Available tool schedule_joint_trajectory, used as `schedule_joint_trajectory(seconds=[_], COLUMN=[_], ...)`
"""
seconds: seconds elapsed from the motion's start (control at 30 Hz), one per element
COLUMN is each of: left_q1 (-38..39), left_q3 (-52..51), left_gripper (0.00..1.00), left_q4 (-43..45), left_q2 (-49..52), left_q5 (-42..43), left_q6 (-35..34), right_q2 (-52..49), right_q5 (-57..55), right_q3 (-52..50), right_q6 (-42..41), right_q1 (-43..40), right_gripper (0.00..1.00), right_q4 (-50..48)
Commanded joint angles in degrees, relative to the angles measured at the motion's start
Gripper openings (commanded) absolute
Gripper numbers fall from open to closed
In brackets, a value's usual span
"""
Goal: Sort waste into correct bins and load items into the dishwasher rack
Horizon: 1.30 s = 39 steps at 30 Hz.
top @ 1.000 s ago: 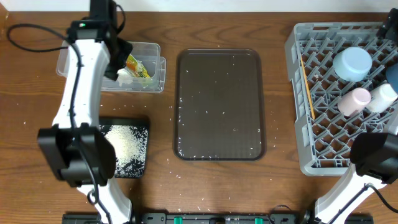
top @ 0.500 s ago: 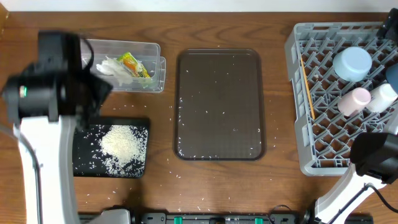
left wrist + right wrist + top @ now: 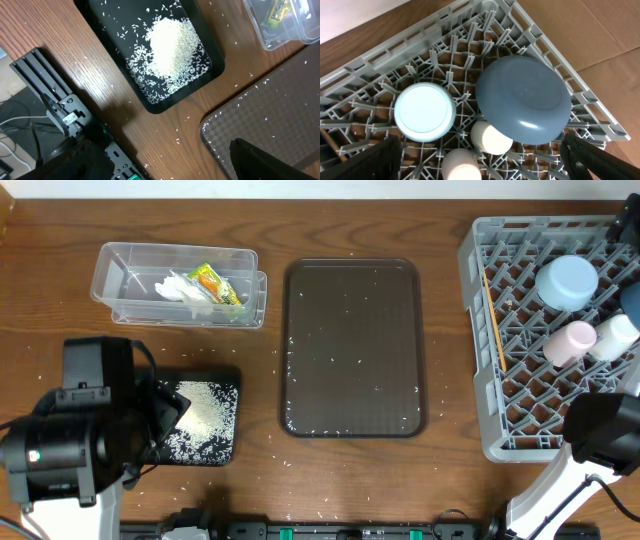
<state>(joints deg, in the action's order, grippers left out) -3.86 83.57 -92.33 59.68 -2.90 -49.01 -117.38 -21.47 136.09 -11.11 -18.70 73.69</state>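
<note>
The clear tub (image 3: 120, 280) at the back left holds the crumpled napkin (image 3: 180, 288) and the yellow-green wrapper (image 3: 215, 285). The black tray (image 3: 228, 385) holds a heap of rice (image 3: 170, 47). My left gripper (image 3: 165, 165) is open and empty, high above the table's front edge beside the black tray. The grey rack (image 3: 480, 380) on the right holds the light blue bowl (image 3: 424, 111), dark blue bowl (image 3: 522, 100), white cup (image 3: 491, 137), pink cup (image 3: 461, 167) and chopsticks (image 3: 494, 320). My right gripper (image 3: 485, 150) hangs open and empty above them.
A large brown serving tray (image 3: 352, 348) lies in the middle with loose rice grains on it. More grains dot the wood around it and near the front edge (image 3: 300, 455). The left arm's bulk (image 3: 80, 450) covers the front left corner.
My left arm has pulled back from the clear tub to the front left, over the black tray. The wrapper and napkin stay in the tub. The right arm has not moved.
</note>
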Motion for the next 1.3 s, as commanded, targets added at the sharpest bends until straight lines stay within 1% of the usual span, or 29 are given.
schedule_joint_trajectory(seconds=[0.0, 0.1, 0.17, 0.23, 0.3, 0.37, 0.43, 0.53, 0.57, 0.63, 0.73, 0.8, 0.87, 1.0, 1.07, 1.17, 1.27], left_q1=[0.07, 0.07, 0.09, 0.15, 1.09, 2.19, 3.56, 4.83, 5.07, 5.38, 5.55, 5.55, 5.55, 5.55, 5.55, 5.55, 5.55], left_q3=[-0.31, -0.31, -0.39, -1.38, -3.67, -7.23, -12.48, -21.2, -24.76, -30.97, -41.18, -47.15, -52.5, -60.37, -62.9, -65.31, -67.98], left_gripper=[0.89, 0.89, 0.89, 0.9, 0.89, 0.9, 0.9, 0.9, 0.9, 0.91, 0.9, 0.91, 0.91, 0.91, 0.91, 0.91, 0.91], left_q4=[-4.44, -4.24, -3.58, -2.58, 1.11, 7.41, 16.31, 29.44, 33.97, 41.13, 50.8, 55.52, 58.77, 62.4, 64.08, 67.28, 72.74], left_q2=[-0.22, -0.22, -0.17, 0.13, 0.04, -1.16, -3.39, -7.56, -9.49, -13.07, -19.12, -23.17, -27.58, -35.19, -36.92, -36.92, -37.07], left_q5=[-0.09, 3.87, 3.61, 4.48, 5.53, 6.86, 9.51, 13.16, 14.12, 14.34, 14.29, 14.29, 14.27, 14.27, 14.29, 14.53, 15.91], left_q6=[0.96, 0.96, 1.27, 4.92, 11.96, 20.15, 29.31, 40.96, 44.04, 47.41, 50.77, 52.11, 53.05, 54.4, 54.38, 54.31, 54.34], right_q2=[0.26, 0.26, 0.26, 0.26, 0.26, 0.26, 0.26, 0.26, 0.26, 0.26, 0.26, 0.26, 0.26, 0.26, 0.26, 0.26, 0.26], right_q5=[-0.55, -0.55, -0.55, -0.55, -0.55, -0.55, -0.55, -0.55, -0.55, -0.55, -0.55, -0.55, -0.55, -0.55, -0.55, -0.55, -0.57], right_q3=[-0.04, -0.04, -0.04, -0.02, -0.02, -0.04, -0.04, -0.02, -0.02, -0.02, -0.04, -0.04, -0.02, -0.04, -0.02, -0.04, -0.04], right_q6=[-0.63, -0.63, -0.63, -0.63, -0.63, -0.66, -0.66, -0.63, -0.63, -0.63, -0.66, -0.63, -0.66, -0.63, -0.63, -0.63, -0.63], right_q1=[-0.09, -0.09, -0.09, -0.09, -0.09, -0.09, -0.09, -0.09, -0.09, -0.09, -0.09, -0.09, -0.09, -0.09, -0.09, -0.09, -0.09], right_gripper=[0.99, 0.99, 0.99, 0.99, 0.99, 0.99, 0.99, 0.99, 0.99, 0.99, 0.99, 0.99, 0.99, 0.99, 0.99, 0.99, 0.99], right_q4=[0.04, 0.04, 0.04, 0.04, 0.04, 0.04, 0.04, 0.04, 0.04, 0.04, 0.04, 0.04, 0.04, 0.04, 0.04, 0.04, 0.04])
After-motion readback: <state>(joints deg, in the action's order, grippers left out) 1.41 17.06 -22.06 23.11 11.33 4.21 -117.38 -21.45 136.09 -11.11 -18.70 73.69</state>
